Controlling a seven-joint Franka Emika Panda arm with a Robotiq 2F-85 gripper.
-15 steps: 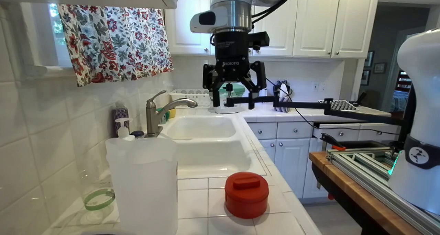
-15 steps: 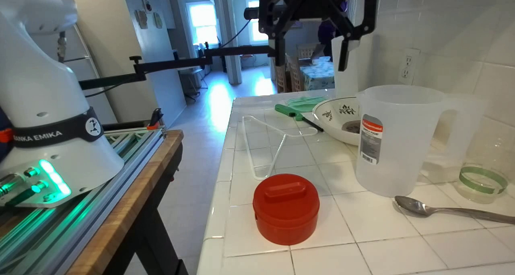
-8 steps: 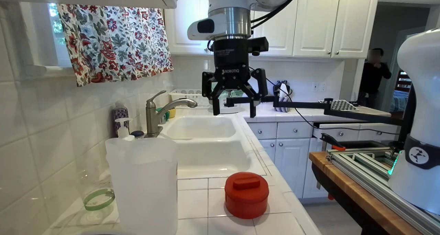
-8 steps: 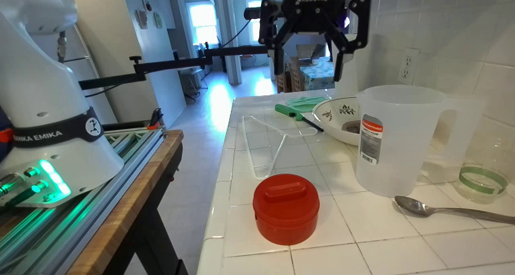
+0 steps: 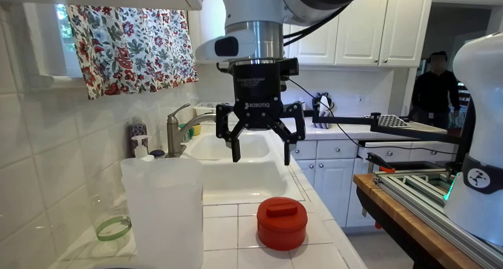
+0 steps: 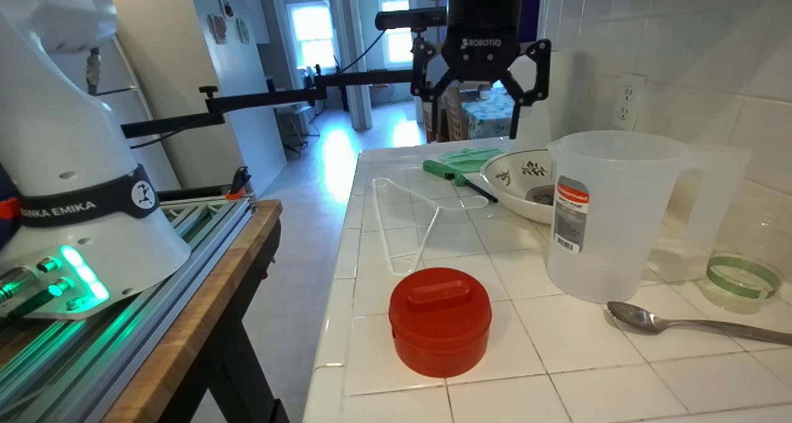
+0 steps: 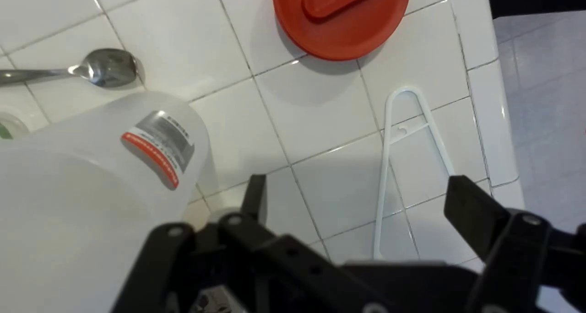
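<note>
Gripper (image 5: 261, 161) spread wide, empty; in wrist view, a probable hanger (image 7: 383, 180), white, partly hidden

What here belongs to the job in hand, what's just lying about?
Likely involved, judging by nearness:
gripper, open and empty
thin white frame, seen between the jaws in the wrist view
pitcher, alongside

Apparently just lying about:
red container
spoon
bowl
green-handled tool
clear jar
</note>
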